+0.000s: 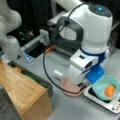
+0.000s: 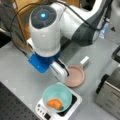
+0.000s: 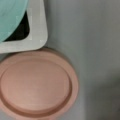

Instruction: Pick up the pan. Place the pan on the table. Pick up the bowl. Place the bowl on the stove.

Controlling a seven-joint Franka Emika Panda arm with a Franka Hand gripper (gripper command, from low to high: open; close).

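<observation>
pan (image 2: 75, 76): you had it on the table (image 2: 17, 67), touching the stove (image 2: 75, 103) edge.
bowl (image 2: 57, 96): sat on the stove.
gripper: cannot tell its opening.

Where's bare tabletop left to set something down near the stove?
In a front view, the grey table is bare left of the stove and bowl. It is crowded where the pan touches the stove, with the toaster oven right. End effector fingertips are visible.
</observation>
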